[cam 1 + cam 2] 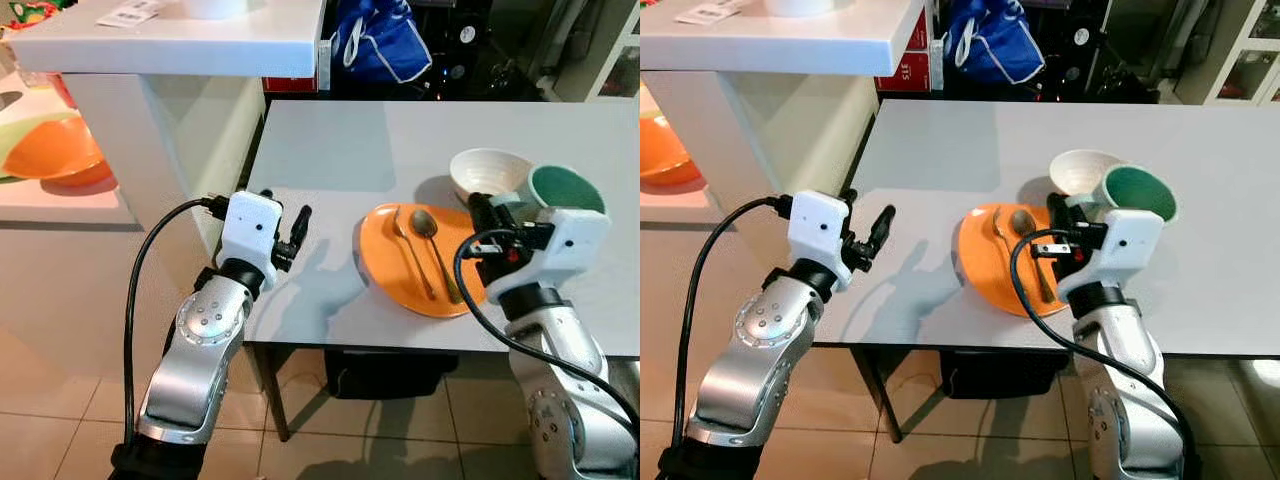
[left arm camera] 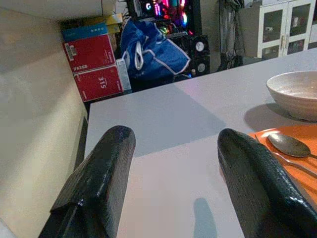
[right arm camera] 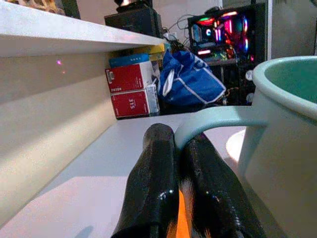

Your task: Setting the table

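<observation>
An orange plate [image 1: 385, 272] lies near the front edge of the grey table [image 1: 330, 150], with a spoon [image 1: 424, 224] and a fork [image 1: 399, 226] on it. Behind the plate stands a white bowl [image 1: 488, 172]. Beside the bowl is a pale green mug [image 1: 565, 188]. My right gripper [image 1: 482, 212] is at the plate's right side, shut on the mug's handle [image 3: 218, 119]. My left gripper [image 1: 300, 226] hovers over the table's left front part, open with nothing between its fingers [image 2: 99, 183].
A white counter [image 1: 170, 40] rises along the table's left side, with an orange bowl [image 1: 55, 150] on a lower shelf beyond it. A blue bag [image 1: 380, 40] and red boxes [image 2: 94, 64] sit behind the table's far edge.
</observation>
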Tool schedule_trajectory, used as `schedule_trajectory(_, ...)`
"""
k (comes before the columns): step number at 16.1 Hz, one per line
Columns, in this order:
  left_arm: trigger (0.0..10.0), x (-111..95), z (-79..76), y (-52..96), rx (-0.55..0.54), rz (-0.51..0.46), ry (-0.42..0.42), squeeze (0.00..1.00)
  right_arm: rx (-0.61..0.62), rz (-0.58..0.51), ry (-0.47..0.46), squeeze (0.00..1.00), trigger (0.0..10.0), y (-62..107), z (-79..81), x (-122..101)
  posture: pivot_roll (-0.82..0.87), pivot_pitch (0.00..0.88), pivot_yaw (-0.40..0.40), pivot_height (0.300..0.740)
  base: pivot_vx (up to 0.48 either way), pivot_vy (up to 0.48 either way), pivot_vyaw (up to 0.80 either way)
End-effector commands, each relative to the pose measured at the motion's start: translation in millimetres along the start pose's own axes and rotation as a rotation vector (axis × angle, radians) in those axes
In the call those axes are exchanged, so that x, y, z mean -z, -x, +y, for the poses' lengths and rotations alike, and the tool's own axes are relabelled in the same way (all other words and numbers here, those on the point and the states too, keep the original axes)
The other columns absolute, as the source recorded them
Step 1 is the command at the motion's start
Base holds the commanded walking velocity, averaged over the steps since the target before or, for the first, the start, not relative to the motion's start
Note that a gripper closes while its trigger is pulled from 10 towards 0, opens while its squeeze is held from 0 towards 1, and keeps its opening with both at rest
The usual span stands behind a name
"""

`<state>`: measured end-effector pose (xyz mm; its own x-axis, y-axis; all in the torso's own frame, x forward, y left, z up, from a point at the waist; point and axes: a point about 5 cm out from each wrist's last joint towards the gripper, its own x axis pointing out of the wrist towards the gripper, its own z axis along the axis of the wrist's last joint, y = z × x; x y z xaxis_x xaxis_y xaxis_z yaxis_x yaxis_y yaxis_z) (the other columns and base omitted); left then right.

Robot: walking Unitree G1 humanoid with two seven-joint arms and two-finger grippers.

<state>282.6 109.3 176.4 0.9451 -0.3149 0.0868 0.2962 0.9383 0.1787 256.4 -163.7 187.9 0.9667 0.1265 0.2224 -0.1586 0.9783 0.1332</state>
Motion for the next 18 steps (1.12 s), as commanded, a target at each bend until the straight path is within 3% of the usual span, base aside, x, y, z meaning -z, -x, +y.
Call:
schedule_trajectory(1,10.0,-4,-0.8,-3.8,-0.009,-0.017,-0.007,0.0,-0.008,-0.022,0.025,0.0,10.0,-2.8,1.0,-9,-0.07,0.0,0.044,0.74,0.0,-0.48,0.0)
schedule_trajectory(6,10.0,-3,1.6,-3.2,-0.041,-0.027,-0.013,0.0,-0.05,-0.003,0.023,0.0,10.0,-6.0,8.8,-6,-0.05,0.0,0.021,0.74,0.0,-0.48,0.72)
schedule_trajectory(10,10.0,-1,3.6,-1.7,-0.051,-0.017,-0.019,0.0,-0.069,0.013,-0.005,0.0,10.0,-4.7,12.9,-4,-0.05,0.0,0.024,0.74,0.0,-0.426,0.0)
schedule_trajectory(12,10.0,0,4.4,-1.8,-0.042,-0.008,-0.017,0.0,-0.048,0.035,0.002,0.0,10.0,-1.0,10.0,0,-0.05,0.0,0.028,0.74,0.0,0.0,0.0)
schedule_trajectory(15,10.0,1,-4.2,1.8,0.082,-0.024,-0.036,0.0,-0.003,0.074,-0.001,0.0,10.0,6.4,0.5,9,-0.08,0.0,0.043,0.74,0.0,0.0,0.0)
schedule_trajectory(18,10.0,1,-7.9,1.5,0.113,-0.019,-0.018,0.0,-0.036,0.102,-0.002,0.0,10.0,8.6,-0.3,14,-0.08,0.0,0.043,0.74,0.0,0.0,0.0)
